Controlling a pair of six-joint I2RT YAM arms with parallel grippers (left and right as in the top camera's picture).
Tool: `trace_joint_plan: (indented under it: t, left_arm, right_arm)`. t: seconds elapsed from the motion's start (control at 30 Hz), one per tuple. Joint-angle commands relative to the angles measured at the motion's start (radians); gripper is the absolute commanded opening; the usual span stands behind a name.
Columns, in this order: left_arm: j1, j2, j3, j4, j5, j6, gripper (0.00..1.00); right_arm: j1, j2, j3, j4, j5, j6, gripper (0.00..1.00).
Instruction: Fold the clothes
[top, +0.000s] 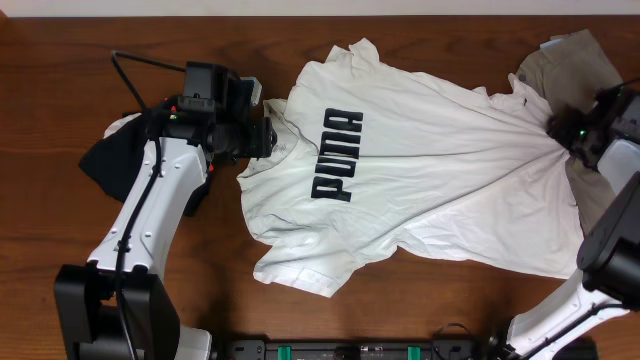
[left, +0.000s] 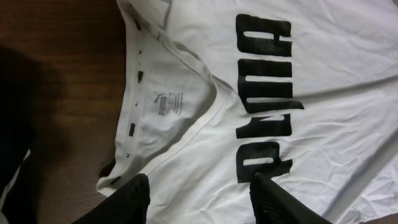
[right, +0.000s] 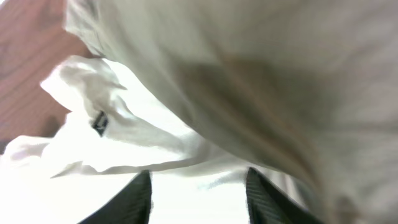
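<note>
From overhead you have the white T-shirt (top: 420, 190) lying open and face up across the table (top: 60, 80), lettering showing, sleeves out, no fold in it yet. Its hem is gathered into creases toward the right gripper (top: 566, 132), and the left gripper (top: 262, 137) sits at the collar. The black garment (top: 105, 160) lies in a heap under your left arm and the khaki-grey garment (top: 575, 60) is bunched at the far right corner, both unfolded, so by my reading the whole task is ahead of you. In the left wrist view the fingers (left: 138, 198) stand apart over the neckline (left: 186, 81), holding nothing. In the right wrist view the fingers (right: 132, 200) also stand apart with white cloth lying between them. The picture is blurred, but the fingers are closing, and I would not swear the cloth is clear of the pads.
</note>
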Motion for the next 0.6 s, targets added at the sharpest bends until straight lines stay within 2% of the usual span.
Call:
trace_joint_plan:
  t: [0.0, 0.1, 0.2, 0.4, 0.53, 0.57]
  left_arm:
    - [0.002, -0.006, 0.017, 0.000, 0.009, 0.018, 0.55]
    - [0.002, -0.003, 0.017, -0.001, 0.009, 0.026, 0.55]
    - [-0.001, 0.006, 0.016, -0.002, 0.010, 0.035, 0.55]
    - [-0.032, 0.022, 0.015, -0.008, 0.002, 0.074, 0.55]
    - [-0.053, 0.023, 0.015, -0.008, -0.022, 0.089, 0.55]
    - [-0.059, 0.023, 0.015, -0.008, -0.035, 0.090, 0.55]
  right_arm:
    - [-0.012, -0.008, -0.003, -0.043, 0.149, 0.052, 0.36]
    - [-0.030, 0.038, -0.003, -0.104, 0.327, 0.157, 0.32]
    - [-0.060, 0.071, -0.003, -0.134, 0.314, 0.157, 0.25]
    - [-0.129, 0.064, -0.003, -0.172, 0.285, 0.158, 0.20]
    - [-0.170, 0.018, -0.002, -0.180, 0.152, 0.123, 0.31]
    - [-0.174, 0.000, -0.002, -0.178, 0.108, 0.104, 0.38]
